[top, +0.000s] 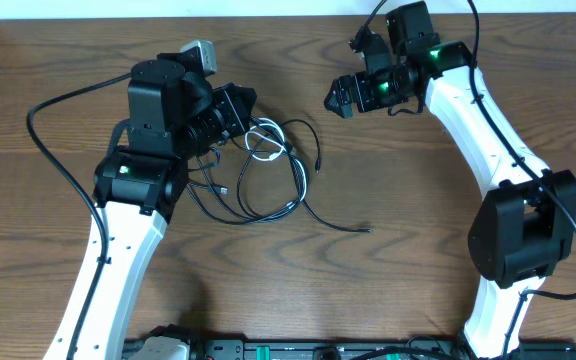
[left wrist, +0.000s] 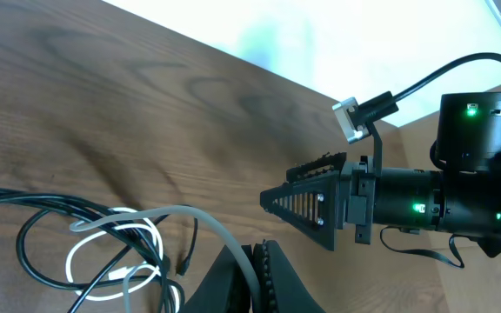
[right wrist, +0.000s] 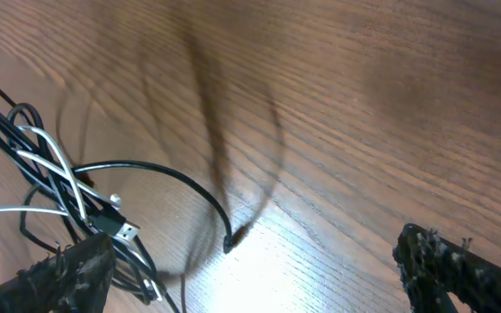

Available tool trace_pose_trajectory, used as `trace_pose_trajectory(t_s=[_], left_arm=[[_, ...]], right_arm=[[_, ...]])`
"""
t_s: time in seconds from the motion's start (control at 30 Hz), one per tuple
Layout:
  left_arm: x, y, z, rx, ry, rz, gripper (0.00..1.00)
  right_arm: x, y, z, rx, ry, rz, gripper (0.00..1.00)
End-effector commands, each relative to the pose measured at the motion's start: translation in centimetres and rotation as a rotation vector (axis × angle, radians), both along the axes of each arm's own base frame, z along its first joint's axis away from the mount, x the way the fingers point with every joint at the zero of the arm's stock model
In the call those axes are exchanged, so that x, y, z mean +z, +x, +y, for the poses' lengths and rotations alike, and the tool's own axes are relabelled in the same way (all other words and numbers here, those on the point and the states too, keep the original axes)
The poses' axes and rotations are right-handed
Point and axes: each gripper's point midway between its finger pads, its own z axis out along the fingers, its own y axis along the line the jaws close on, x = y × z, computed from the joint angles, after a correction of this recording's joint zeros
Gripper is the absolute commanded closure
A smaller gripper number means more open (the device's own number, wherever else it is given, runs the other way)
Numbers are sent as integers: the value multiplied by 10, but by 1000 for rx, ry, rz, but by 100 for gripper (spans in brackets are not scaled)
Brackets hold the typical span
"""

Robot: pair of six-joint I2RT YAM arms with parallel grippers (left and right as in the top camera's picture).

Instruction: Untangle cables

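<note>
The cables hang tangled from my left gripper above the wooden table: several thin black loops [top: 268, 190] and a shorter white cable [top: 265, 147]. My left gripper [top: 245, 115] sits at the tangle's upper left. In the left wrist view its jaws [left wrist: 255, 276] are shut on a strand of the white cable [left wrist: 200, 223], which arcs up from the white loops [left wrist: 103, 261]. My right gripper [top: 340, 98] is open and empty, to the upper right of the tangle and apart from it. In the right wrist view its fingers [right wrist: 259, 278] are spread wide above bare table, with black cables and a plug [right wrist: 118, 229] at the left.
A loose black cable end [top: 366, 230] trails out to the right of the tangle. Another black end [right wrist: 229, 244] is below my open right fingers. Thick black cords run from the arm bases [top: 48, 150]. The table's far edge [top: 288, 12] is at the top.
</note>
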Motion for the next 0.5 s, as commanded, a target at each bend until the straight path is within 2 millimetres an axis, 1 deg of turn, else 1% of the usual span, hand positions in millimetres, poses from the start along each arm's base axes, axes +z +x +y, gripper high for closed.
trace_pose_trajectory(t_s=[0.0,0.27,0.47], left_arm=[[1,2,3,0,22,-15,93],[-1,4,3,2,25,-10,93],[-10,9,4,9,41,7,93]], right_arm=[[0,-2,3,11,-4,-2,1],[0,-2,3,11,-3,-2,1],[0,-2,3,11,-3,-2,1]])
